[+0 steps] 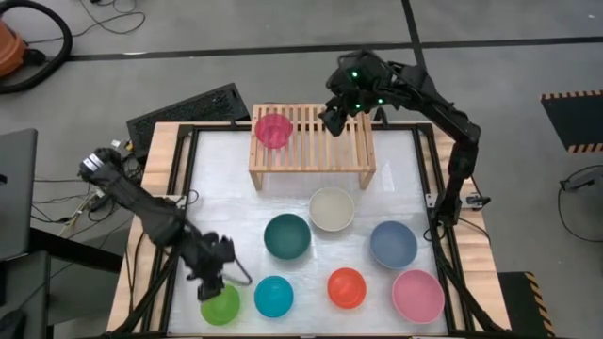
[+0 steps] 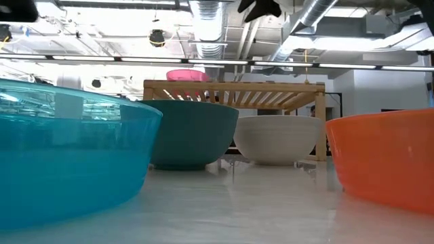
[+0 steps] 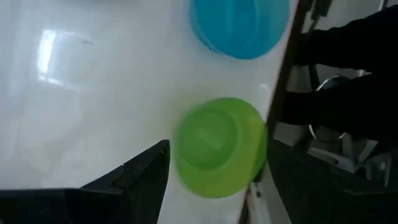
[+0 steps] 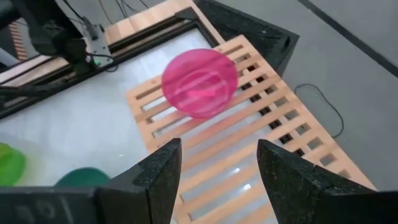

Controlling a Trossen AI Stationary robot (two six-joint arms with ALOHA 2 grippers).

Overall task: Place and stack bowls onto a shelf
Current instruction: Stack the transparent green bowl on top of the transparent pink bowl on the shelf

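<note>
A light-wood slatted shelf (image 1: 312,139) stands at the table's far edge with the magenta bowl (image 1: 273,129) on its left end, also seen in the right wrist view (image 4: 199,82). My right gripper (image 1: 332,115) hovers open above the shelf's middle (image 4: 217,165). My left gripper (image 1: 215,281) hangs open just above the lime green bowl (image 1: 220,304) at the near left corner, its fingers not touching it (image 3: 217,146). The cyan bowl (image 1: 273,296) sits beside it.
On the table lie the dark teal (image 1: 286,236), cream white (image 1: 332,209), slate blue (image 1: 393,244), orange-red (image 1: 346,287) and light pink (image 1: 417,296) bowls. The table's black frame (image 3: 283,93) runs close beside the green bowl. A large black box lies beyond the far left corner.
</note>
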